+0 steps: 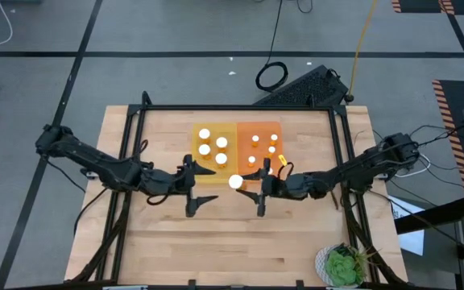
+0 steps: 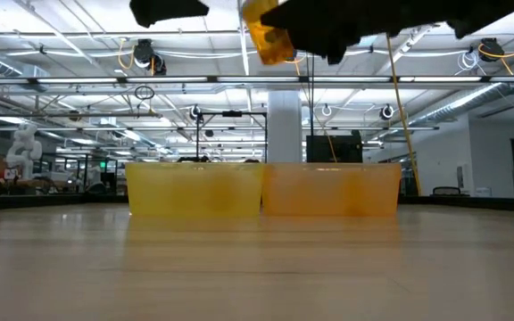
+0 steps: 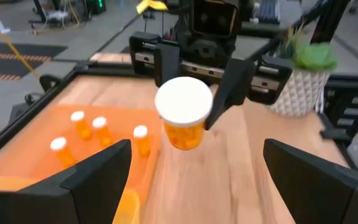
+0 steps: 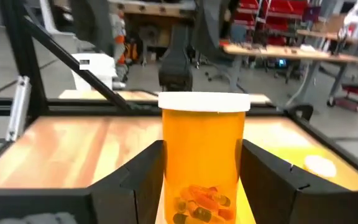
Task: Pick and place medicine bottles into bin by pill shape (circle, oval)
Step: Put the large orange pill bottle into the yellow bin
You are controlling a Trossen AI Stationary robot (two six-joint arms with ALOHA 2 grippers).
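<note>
The right arm reaches in from the desk's (image 1: pixel 167 242) right edge, stretched low and nearly straight toward the middle. Its right hand (image 1: pixel 244 184) is clamped on a medicine bottle (image 4: pixel 202 160), a large amber one with a wide white cap, the two dark fingers (image 4: pixel 143 174) pressed against its sides. Pills lie at the bottle's bottom, seemingly oval, though the view is too soft to be sure. In the low view the bottle hangs well above the desk.

The left arm mirrors this pose from the other side. Its left hand (image 1: pixel 202 187) faces the right one across a small gap, fingers spread wide and holding nothing.

Just beyond the right hand, on its far side, sit two trays side by side and touching. The yellow tray (image 1: pixel 229 130) lies nearer the left hand and carries four bottles with larger white caps. The orange tray (image 1: pixel 243 133) lies directly behind the right hand and carries about five bottles with smaller caps. A potted green plant (image 1: pixel 343 266) stands at the desk's near right corner, in front of the right arm.
</note>
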